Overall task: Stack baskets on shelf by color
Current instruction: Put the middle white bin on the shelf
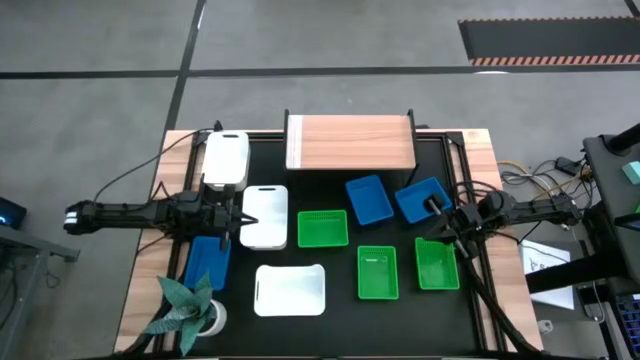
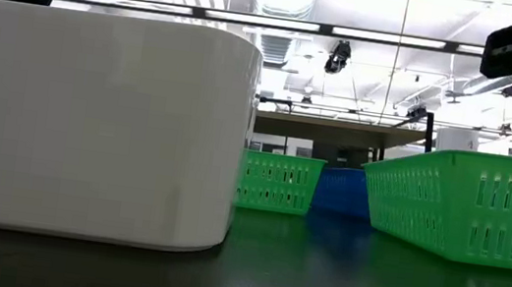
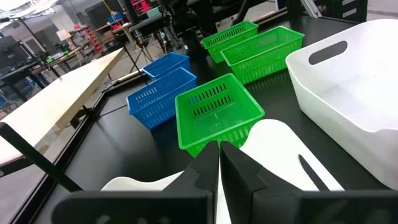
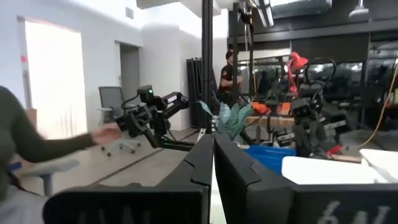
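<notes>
Unmarked white basket [image 3: 280, 149] beneath pinched-together left gripper [image 3: 219, 163]; right gripper [image 4: 213, 155] likewise, holding nothing.

In your low view, the near white basket [image 2: 90, 122] runs off the frame and hides whatever lies behind it. The blue basket [image 2: 341, 192] shows only as a sliver between two green ones. In the right wrist view, a person's outstretched arm [image 4: 56, 146] is blurred.

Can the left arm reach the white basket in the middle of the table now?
Probably yes. The left end effector is already at the left edge of that white basket, fingers closed, and nothing lies between them. The blue basket beside it sits nearer the table's front and does not block.
</notes>
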`<action>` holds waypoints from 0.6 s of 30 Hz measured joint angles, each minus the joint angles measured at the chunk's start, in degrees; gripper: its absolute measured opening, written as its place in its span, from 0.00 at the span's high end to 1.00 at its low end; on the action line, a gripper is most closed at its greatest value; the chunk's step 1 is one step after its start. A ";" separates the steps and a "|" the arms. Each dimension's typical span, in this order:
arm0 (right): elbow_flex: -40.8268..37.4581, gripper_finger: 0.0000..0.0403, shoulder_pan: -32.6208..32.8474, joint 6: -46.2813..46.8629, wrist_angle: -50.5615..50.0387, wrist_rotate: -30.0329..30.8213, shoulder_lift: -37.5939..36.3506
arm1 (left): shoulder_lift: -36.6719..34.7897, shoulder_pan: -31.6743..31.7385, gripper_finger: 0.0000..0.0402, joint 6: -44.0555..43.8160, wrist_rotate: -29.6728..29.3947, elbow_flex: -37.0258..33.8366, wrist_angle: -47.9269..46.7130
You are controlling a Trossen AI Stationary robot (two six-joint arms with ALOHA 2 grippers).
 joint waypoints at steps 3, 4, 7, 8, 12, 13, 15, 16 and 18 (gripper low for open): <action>0.00 0.98 0.00 3.57 0.02 -0.01 0.00 | -0.01 0.00 1.00 0.01 0.00 0.00 0.00; 0.00 0.98 0.00 6.13 0.02 -0.03 0.00 | 0.00 0.02 1.00 0.00 0.00 0.00 0.00; 0.00 0.98 0.00 14.51 0.87 0.26 0.02 | 0.00 0.01 1.00 0.00 0.00 0.00 0.00; 0.00 0.98 0.00 15.80 1.80 0.80 0.02 | -0.02 0.02 1.00 0.02 0.00 0.00 0.00; 0.00 0.98 0.00 17.09 3.02 2.07 -0.02 | 0.00 0.02 1.00 0.00 -0.02 0.00 0.03; 0.00 0.98 0.00 17.00 2.99 2.07 -0.02 | 0.00 0.02 1.00 0.00 -0.19 0.00 0.25; 0.00 0.98 0.00 16.50 3.10 2.07 -0.02 | 0.13 0.00 1.00 0.02 -0.26 -0.02 1.76; 0.00 0.98 0.00 16.50 3.07 2.07 -0.02 | 0.14 0.02 1.00 0.02 -0.26 -0.02 2.74; 0.00 0.98 0.00 16.50 3.05 2.26 -0.02 | -0.01 0.02 1.00 0.01 -0.26 -0.02 4.32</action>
